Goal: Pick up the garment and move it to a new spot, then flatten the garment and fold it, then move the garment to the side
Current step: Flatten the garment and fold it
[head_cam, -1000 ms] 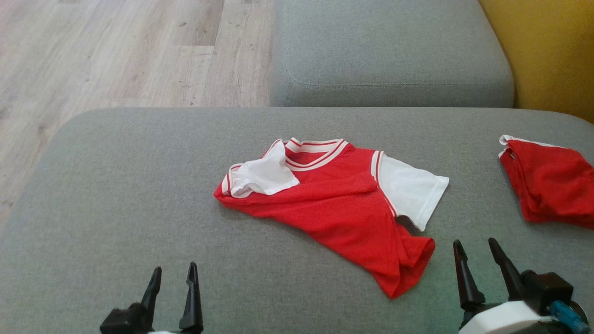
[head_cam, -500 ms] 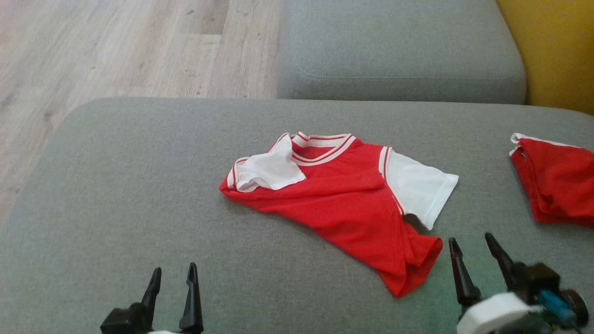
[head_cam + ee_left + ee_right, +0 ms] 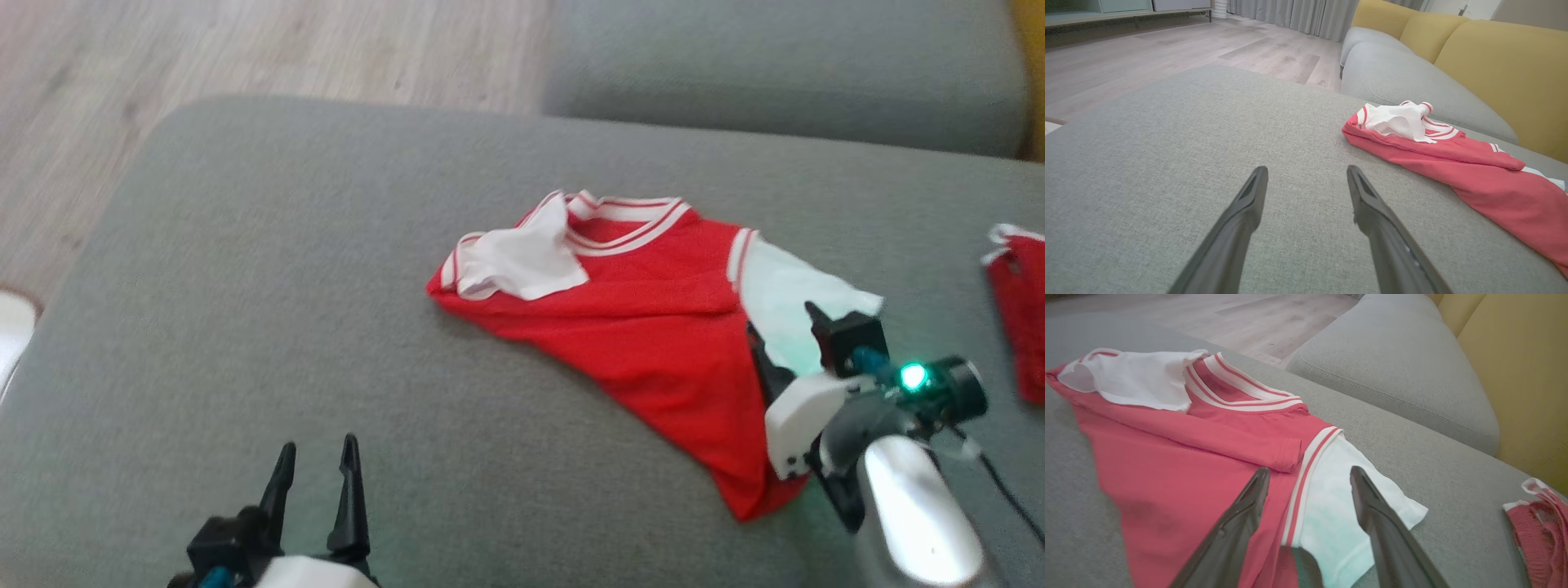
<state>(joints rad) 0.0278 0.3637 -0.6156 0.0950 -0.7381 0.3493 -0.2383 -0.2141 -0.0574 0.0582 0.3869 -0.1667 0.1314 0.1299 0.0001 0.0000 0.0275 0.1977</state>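
While the head view is smearing a little around the right arm, the red jersey (image 3: 645, 327) is lying rumpled near the middle of the grey sofa cushion (image 3: 245, 286), its collar pointing away from the robot. One white sleeve (image 3: 522, 261) is lying folded over the chest beside the collar, hiding the shoulder under it. The other sleeve (image 3: 788, 286) is spreading flat on the cushion, and the right arm's pale wrist housing is covering its lower part and the jersey's side seam. A second red garment (image 3: 1020, 327) is sitting well apart at the cushion's right side, cut off by the frame edge, so its shape is hard to make out. A white object (image 3: 10, 335) is poking in at the left edge, too cropped to identify. The right pincer (image 3: 780, 320) is hanging over the flat sleeve with its fingers spread wide. In the right wrist view the right pincer (image 3: 1309, 469) is straddling the red-and-white striped seam where sleeve meets body and gripping nothing; whether its tips are touching the cloth is impossible to tell. The left pincer (image 3: 319, 445) is sitting low at the near edge, well apart from the jersey, and the left wrist view is showing the left pincer (image 3: 1306, 169) spread just as wide above bare cushion, holding nothing
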